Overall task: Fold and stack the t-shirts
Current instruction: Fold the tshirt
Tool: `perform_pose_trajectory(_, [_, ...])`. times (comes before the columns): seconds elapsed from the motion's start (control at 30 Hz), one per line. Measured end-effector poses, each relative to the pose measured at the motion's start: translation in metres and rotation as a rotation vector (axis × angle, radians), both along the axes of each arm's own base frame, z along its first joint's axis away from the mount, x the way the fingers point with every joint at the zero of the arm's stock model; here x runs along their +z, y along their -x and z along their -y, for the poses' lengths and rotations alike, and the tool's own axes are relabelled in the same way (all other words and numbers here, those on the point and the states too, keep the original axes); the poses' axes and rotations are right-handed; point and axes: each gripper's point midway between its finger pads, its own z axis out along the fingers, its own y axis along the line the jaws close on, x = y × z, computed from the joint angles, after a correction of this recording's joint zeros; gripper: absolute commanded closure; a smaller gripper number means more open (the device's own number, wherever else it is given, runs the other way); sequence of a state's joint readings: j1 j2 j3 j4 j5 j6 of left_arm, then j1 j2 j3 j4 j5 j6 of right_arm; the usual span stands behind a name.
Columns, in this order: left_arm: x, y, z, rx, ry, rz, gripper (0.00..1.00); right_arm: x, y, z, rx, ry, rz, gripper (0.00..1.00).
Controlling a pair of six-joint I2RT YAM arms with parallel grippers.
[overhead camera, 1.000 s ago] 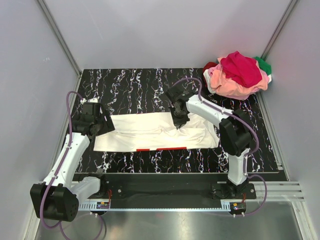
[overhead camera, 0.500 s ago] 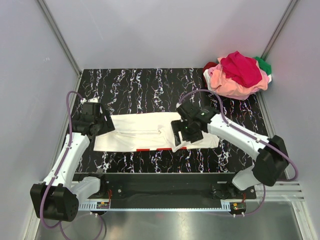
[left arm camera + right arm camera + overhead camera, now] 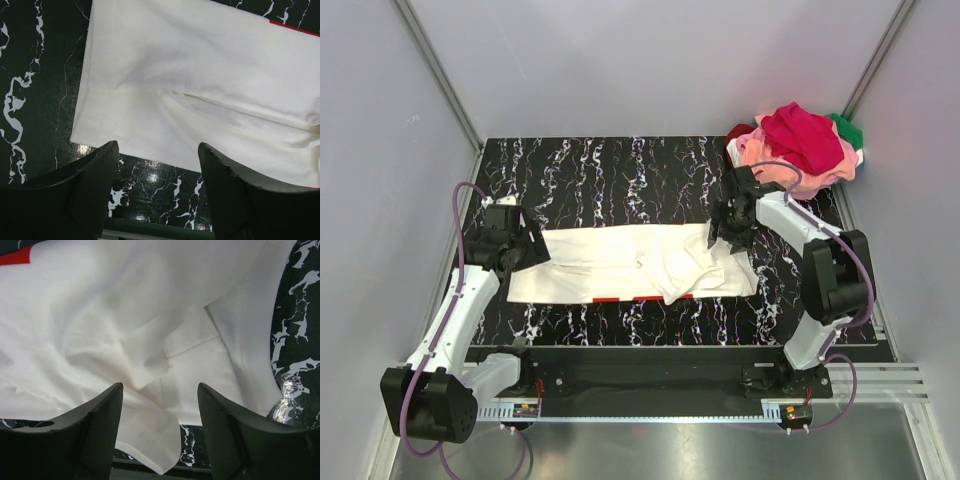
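A white t-shirt lies spread lengthwise across the black marbled mat, with a thin red strip along its near edge. Its right part is rumpled, and a loose flap is folded toward the near edge. My left gripper hovers open at the shirt's left end; in the left wrist view the left gripper has only mat and the shirt's edge below it. My right gripper stands open over the shirt's right end. The right wrist view shows the right gripper above creased white cloth, gripping nothing.
A heap of other t-shirts, pink, magenta, dark red and green, sits at the mat's back right corner, just behind my right arm. Grey walls close in the left, right and back sides. A black rail runs along the near edge.
My right gripper opened, let go of the white cloth near the shirt's middle and swung right and back to the shirt's right end. The released cloth lies rumpled. The left arm has not moved.
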State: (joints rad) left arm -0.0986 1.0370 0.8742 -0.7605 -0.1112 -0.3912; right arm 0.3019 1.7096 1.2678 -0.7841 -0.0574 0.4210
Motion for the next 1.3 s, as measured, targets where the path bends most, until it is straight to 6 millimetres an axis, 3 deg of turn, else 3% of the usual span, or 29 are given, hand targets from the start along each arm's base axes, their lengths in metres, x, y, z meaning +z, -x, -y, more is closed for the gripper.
perform_pose_trajectory(0.13, [0.0, 0.0, 0.001, -0.002, 0.003, 0.0, 0.3, -0.019, -0.013, 0.006, -0.017, -0.005, -0.032, 0.34])
perform_pose_trajectory(0.43, [0.0, 0.0, 0.001, -0.003, 0.003, 0.0, 0.3, -0.027, -0.06, 0.019, -0.051, -0.011, 0.008, 0.37])
perform_pose_trajectory(0.77, [-0.002, 0.0, 0.001, -0.005, 0.002, -0.007, 0.3, -0.041, -0.063, 0.024, -0.061, -0.019, -0.001, 0.39])
perform_pose_trajectory(0.9, [-0.004, -0.001, 0.001, -0.005, 0.001, -0.016, 0.3, -0.046, -0.067, 0.022, -0.058, -0.026, 0.004, 0.5])
perform_pose_trajectory(0.97, [-0.004, -0.001, 0.001, -0.005, 0.001, -0.016, 0.3, -0.05, -0.069, 0.023, -0.055, -0.025, 0.005, 0.74])
perform_pose_trajectory(1.0, [-0.004, -0.001, 0.001, -0.006, 0.002, -0.016, 0.3, -0.052, -0.07, 0.022, -0.059, -0.027, 0.004, 0.74])
perform_pose_trajectory(1.07, [-0.004, -0.001, 0.001, -0.005, 0.001, -0.017, 0.3, -0.054, -0.071, 0.024, -0.059, -0.025, 0.006, 0.87])
perform_pose_trajectory(1.3, [-0.006, -0.001, 0.001, -0.006, 0.001, -0.026, 0.3, -0.041, -0.09, 0.037, -0.065, 0.005, 0.061, 0.97])
